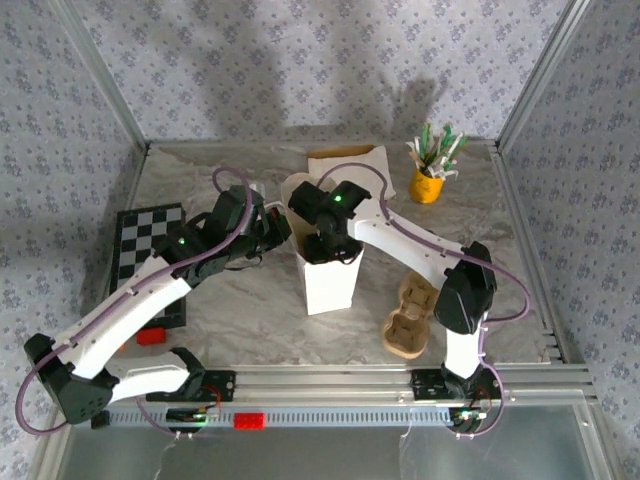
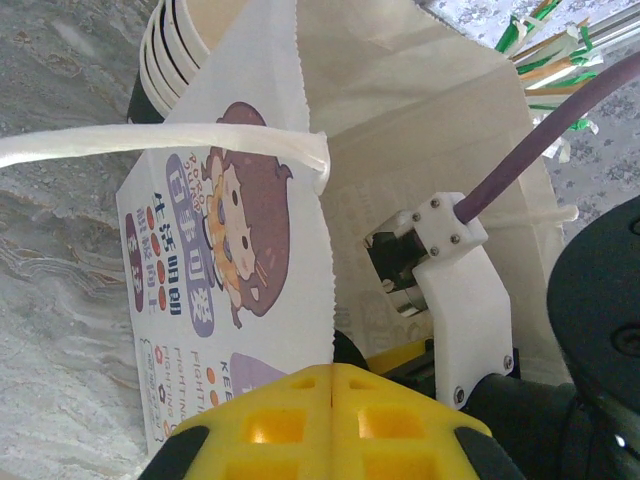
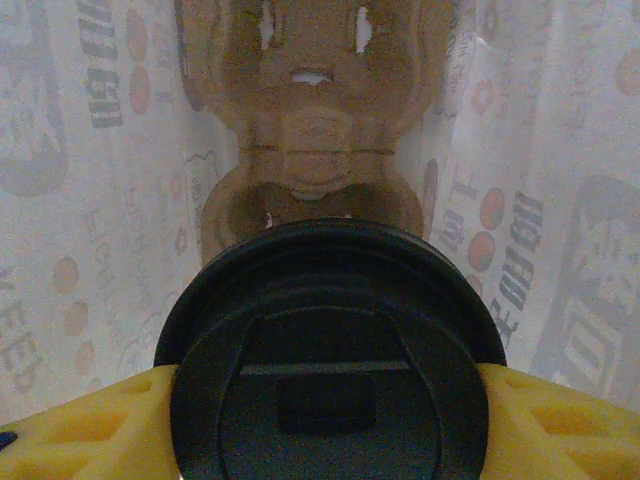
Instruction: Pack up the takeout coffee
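A white printed paper bag (image 1: 330, 285) stands upright mid-table. My left gripper (image 2: 332, 370) is shut on the serrated top edge of the bag (image 2: 240, 200), pinching it from the left side (image 1: 275, 235). My right gripper (image 1: 325, 245) reaches down into the bag's mouth. Inside, its yellow fingers (image 3: 90, 420) are shut on the takeout coffee. Of it I see the black round lid (image 3: 330, 340); the white cup below is hidden. A brown cardboard carrier (image 3: 315, 130) lies on the bag's floor beneath.
A stack of white paper cups (image 2: 170, 55) stands just behind the bag. A yellow cup of green-white sticks (image 1: 430, 170) is at the back right. Another cardboard carrier (image 1: 408, 320) lies right of the bag, a checkerboard (image 1: 145, 240) at the left.
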Robot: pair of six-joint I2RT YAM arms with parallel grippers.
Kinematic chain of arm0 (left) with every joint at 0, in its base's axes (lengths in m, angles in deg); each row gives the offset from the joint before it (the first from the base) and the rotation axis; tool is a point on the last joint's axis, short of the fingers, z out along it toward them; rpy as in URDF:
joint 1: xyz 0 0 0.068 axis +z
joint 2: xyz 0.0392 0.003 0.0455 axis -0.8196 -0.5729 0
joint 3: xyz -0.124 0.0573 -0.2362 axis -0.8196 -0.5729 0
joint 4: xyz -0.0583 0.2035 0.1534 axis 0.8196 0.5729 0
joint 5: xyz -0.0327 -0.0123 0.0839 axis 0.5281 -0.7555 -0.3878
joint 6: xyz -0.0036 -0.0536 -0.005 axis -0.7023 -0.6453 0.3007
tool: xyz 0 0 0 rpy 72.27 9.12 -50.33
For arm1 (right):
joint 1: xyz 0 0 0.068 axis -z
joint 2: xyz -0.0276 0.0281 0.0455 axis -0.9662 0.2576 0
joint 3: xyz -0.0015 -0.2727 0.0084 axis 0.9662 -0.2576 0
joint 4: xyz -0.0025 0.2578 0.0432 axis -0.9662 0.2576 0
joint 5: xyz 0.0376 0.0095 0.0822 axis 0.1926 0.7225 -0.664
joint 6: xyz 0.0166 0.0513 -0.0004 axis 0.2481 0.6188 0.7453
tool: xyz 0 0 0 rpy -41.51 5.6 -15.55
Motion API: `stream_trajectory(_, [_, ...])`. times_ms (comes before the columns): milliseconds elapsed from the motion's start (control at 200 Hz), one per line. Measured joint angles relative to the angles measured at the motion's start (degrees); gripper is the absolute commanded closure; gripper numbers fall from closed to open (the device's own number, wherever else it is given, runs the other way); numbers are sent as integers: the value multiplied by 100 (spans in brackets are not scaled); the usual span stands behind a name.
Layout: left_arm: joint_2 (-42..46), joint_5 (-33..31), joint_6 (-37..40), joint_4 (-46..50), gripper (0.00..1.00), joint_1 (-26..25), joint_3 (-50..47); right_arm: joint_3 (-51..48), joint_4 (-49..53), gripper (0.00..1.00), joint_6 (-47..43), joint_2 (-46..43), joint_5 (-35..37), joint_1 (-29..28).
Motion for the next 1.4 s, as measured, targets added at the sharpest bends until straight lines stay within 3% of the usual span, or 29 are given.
stream_trajectory(225, [0, 2, 52, 9, 91, 4, 4, 15, -9, 39, 0, 17, 83, -33])
stream_trajectory(440, [0, 7, 98, 44, 91, 4, 24, 17, -26, 39, 0, 17, 105, -39])
stream_trajectory(825, [-46, 92, 151, 70, 98, 4, 76, 20, -33, 39, 4, 2, 105, -44])
stream_trajectory(1399, [-76, 175, 149, 61, 99, 15, 87, -210, -310, 39, 7, -122, 184, -55])
